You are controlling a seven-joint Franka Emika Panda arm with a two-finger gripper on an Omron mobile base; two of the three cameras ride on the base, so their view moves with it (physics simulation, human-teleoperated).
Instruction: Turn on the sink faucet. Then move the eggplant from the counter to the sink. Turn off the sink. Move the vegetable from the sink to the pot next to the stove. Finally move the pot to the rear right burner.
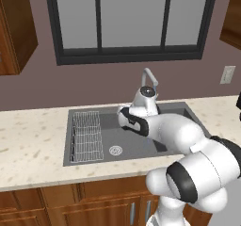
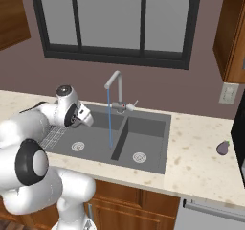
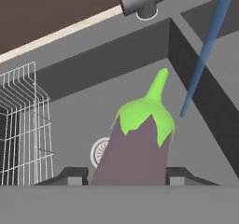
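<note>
**A:** Now, state of the tool [image 3: 123,176]?

**B:** Clamped on the purple eggplant with the green cap and stem [image 3: 140,143]. In the hand view the two dark finger tips [image 3: 70,176] sit one on each side of its body, touching it. The stem end points away from the hand.

**A:** Where is it relative to the dark grey double sink [image 1: 68,140]?

**B:** Held above the left basin. Behind the eggplant, the hand view shows the basin floor and the round metal drain [image 3: 99,150]. The white wire rack [image 3: 21,125] stands at the left end of the same basin, apart from the eggplant. I cannot tell whether the eggplant touches the floor.

**A:** Water?

**B:** Running. A thin blue stream [image 2: 109,119] falls from the grey gooseneck faucet [image 2: 115,87] and lands in the left basin, close to the divider between the basins. In the hand view the stream [image 3: 205,55] passes just to the right of the eggplant, apart from it.

**A:** Arm?

**B:** The white arm reaches over the speckled beige counter [image 1: 33,140] with its wrist above the left basin.

**A:** Anything else?

**B:** A small dark purple object [image 2: 222,147] lies on the counter, well to the right of the sink. It is too small to identify.
</note>
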